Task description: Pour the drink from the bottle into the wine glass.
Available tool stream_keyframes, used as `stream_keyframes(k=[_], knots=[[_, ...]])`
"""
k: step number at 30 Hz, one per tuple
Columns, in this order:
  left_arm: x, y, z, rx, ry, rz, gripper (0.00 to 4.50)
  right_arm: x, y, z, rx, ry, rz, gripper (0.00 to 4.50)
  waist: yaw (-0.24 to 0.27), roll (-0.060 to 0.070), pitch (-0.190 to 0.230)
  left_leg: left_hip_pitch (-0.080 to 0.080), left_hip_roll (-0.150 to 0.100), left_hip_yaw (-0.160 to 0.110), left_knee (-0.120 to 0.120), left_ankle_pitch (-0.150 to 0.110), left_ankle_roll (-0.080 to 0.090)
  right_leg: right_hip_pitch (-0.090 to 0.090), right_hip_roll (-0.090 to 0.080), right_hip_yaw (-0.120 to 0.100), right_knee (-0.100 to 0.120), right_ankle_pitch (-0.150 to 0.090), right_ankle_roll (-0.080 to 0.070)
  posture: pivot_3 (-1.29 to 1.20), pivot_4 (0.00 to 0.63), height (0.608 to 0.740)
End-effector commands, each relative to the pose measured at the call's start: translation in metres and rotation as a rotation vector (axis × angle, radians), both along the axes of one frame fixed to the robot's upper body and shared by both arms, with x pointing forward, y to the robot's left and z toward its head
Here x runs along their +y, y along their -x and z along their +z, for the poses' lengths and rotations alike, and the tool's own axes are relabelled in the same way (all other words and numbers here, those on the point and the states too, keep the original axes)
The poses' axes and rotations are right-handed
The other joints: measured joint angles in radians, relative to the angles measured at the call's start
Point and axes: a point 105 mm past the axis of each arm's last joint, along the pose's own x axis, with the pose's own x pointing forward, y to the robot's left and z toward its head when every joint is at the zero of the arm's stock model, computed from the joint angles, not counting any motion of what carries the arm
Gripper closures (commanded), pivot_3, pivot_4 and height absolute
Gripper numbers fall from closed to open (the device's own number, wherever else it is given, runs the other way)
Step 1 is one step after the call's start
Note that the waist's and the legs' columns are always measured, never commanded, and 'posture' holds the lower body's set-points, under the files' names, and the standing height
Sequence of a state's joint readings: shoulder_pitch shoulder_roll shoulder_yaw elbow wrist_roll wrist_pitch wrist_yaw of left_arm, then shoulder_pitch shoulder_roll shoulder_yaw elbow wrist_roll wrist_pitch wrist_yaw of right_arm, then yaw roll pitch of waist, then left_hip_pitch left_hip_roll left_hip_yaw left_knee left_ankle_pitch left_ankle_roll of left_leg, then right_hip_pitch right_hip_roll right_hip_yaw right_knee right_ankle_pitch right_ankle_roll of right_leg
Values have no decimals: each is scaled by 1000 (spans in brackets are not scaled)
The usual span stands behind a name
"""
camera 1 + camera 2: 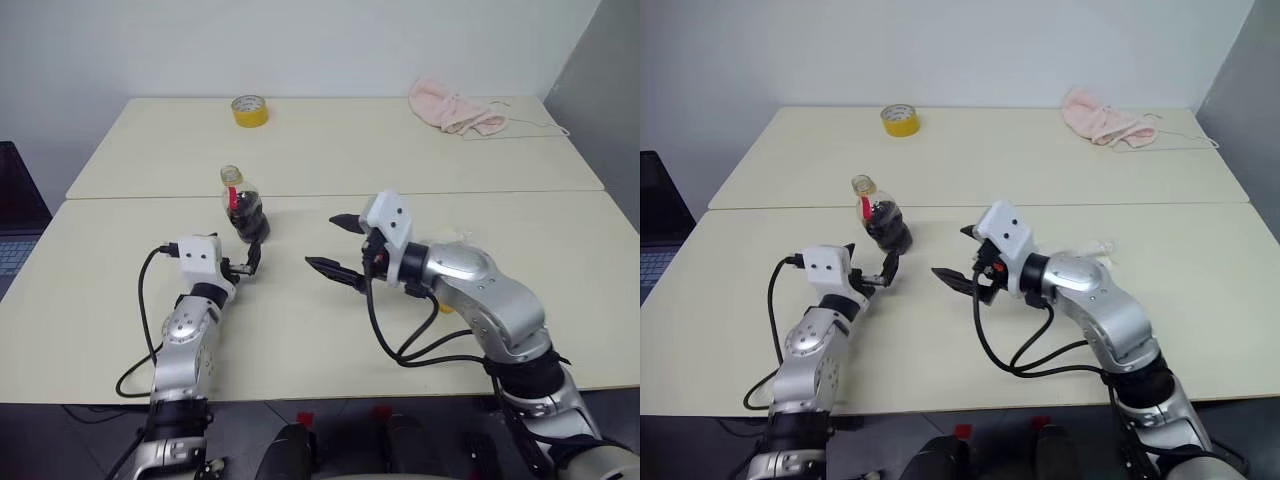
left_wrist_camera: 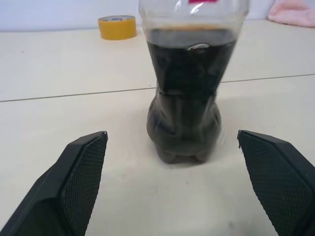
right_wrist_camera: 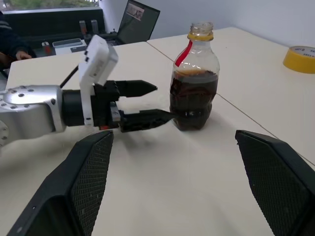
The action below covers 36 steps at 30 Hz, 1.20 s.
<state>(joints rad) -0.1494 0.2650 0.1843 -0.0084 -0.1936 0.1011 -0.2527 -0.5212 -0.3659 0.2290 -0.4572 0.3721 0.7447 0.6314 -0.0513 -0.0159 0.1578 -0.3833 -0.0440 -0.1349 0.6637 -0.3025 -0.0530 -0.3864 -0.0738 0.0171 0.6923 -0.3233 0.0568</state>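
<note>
The bottle (image 1: 245,212) stands upright on the near table, left of centre. Its mouth is uncapped, with a yellow ring on the neck and a red label strip. The dark drink (image 2: 187,73) fills it to about two thirds. My left gripper (image 1: 250,262) is open just on the near side of the bottle; its fingers (image 2: 81,167) stand apart from it, touching nothing. My right gripper (image 1: 320,240) hangs open and empty to the right of the bottle, pointing towards it. The wine glass is hidden; only a faint clear shape (image 1: 455,238) peeks out past my right forearm.
A yellow tape roll (image 1: 249,110) and a pink cloth (image 1: 455,108) lie on the far table, beyond the seam. A dark laptop (image 1: 15,230) sits off the table's left edge. A small yellow thing (image 1: 445,308) shows under my right forearm.
</note>
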Motion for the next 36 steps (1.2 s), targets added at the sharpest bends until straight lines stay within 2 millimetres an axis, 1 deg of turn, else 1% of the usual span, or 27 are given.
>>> stream_keyframes(k=[1, 4, 5, 7, 11, 13, 15, 17, 19, 21, 24, 26, 27, 28, 30, 33, 36], knots=[[-16, 19, 29, -70, -96, -119, 11, -19, 15, 16, -45, -21, 26, 259, 1, 0, 0, 0, 0, 0, 0, 0, 0, 0, 0, 0, -1, 0, 0, 0, 150, 740], [-36, 33, 33, -54, -144, -271, 11, -34, 21, 13, -29, -4, 13, 259, 10, 0, 0, 0, 1, 0, 0, 0, 0, 1, 1, 0, -1, 0, 0, 0, 150, 740], [-40, 36, 34, -47, -149, -300, 11, -38, 23, 12, -25, 0, 9, 259, 12, 0, 0, 1, 0, 0, 0, 0, 0, 2, 1, 0, -1, 0, 0, 0, 150, 740], [-52, 46, 37, -24, -157, -405, 11, -53, 25, 8, -25, 28, -40, 259, 18, 0, 0, 1, 0, 1, 0, 0, 1, 3, 1, 0, -3, 0, 0, 0, 150, 740], [-72, 55, 46, 6, -132, -579, 11, -80, 23, -4, -42, 105, -166, 259, 22, 0, 0, 1, 0, 1, 0, 0, 1, 4, 1, 0, -4, 0, 0, 0, 150, 740], [-84, 60, 52, 15, -137, -680, 11, -96, 18, -15, -63, 175, -255, 259, 22, 0, 0, 2, 1, 1, 0, 0, 1, 6, 1, 0, -4, 0, 0, 0, 150, 740], [-91, 62, 56, 23, -143, -748, 11, -114, 7, -22, -112, 250, -382, 259, 22, 0, 0, 2, 1, 0, 0, 0, 1, 7, 2, -1, -4, 0, 0, 0, 150, 740], [-96, 65, 58, 34, -154, -814, 11, -140, -8, -30, -173, 356, -542, 259, 22, 0, 0, 3, 0, 1, 0, 0, 1, 7, 2, 0, -4, 0, 0, 0, 150, 740], [-102, 69, 58, 49, -175, -884, 11, -162, -17, -36, -234, 444, -660, 259, 22, 0, 0, 3, 1, 1, 0, 0, 1, 7, 2, 0, -5, 0, 0, 0, 150, 740], [-103, 70, 58, 58, -179, -913, 11, -168, -20, -38, -260, 474, -692, 259, 21, 0, 0, 3, 1, 1, -1, 0, 1, 7, 2, -1, -5, 0, 0, 0, 150, 740], [-103, 70, 45, 80, -210, -984, 11, -176, -28, -46, -455, 735, -677, 259, 18, 1, 0, 3, 1, 2, -1, 0, 1, 7, 2, 0, -5, 0, 0, 0, 150, 740], [-102, 68, 42, 76, -217, -997, 11, -177, -31, -51, -505, 806, -655, 259, 19, 1, 0, 4, 1, 3, -1, 0, 1, 7, 2, 0, -5, 0, 0, 0, 150, 740], [-101, 66, 40, 71, -221, -1000, 11, -176, -35, -50, -571, 856, -658, 259, 19, 1, 0, 4, 1, 3, -1, 0, 1, 7, 2, 0, -6, 0, 0, 0, 150, 740], [-101, 64, 39, 65, -227, -999, 11, -176, -38, -50, -602, 880, -659, 259, 18, 1, 0, 3, 1, 3, -1, 0, 1, 7, 3, -1, -6, 0, 0, 0, 150, 740], [-101, 58, 35, 57, -225, -1004, 11, -177, -51, -46, -694, 946, -683, 259, 19, 1, 0, 3, 1, 3, -1, 0, 1, 7, 3, 0, -6, 0, 0, 0, 150, 740], [-105, 56, 33, 45, -218, -1022, 11, -175, -63, -49, -729, 978, -669, 259, 19, 1, 0, 3, 1, 3, -1, 0, 0, 7, 3, 0, -7, 0, 0, 0, 150, 740], [-110, 56, 34, 35, -219, -1040, 11, -173, -68, -53, -752, 993, -658, 259, 19, 1, 0, 3, 2, 3, -2, 0, 0, 7, 3, -1, -9, 0, 0, 0, 150, 740]])
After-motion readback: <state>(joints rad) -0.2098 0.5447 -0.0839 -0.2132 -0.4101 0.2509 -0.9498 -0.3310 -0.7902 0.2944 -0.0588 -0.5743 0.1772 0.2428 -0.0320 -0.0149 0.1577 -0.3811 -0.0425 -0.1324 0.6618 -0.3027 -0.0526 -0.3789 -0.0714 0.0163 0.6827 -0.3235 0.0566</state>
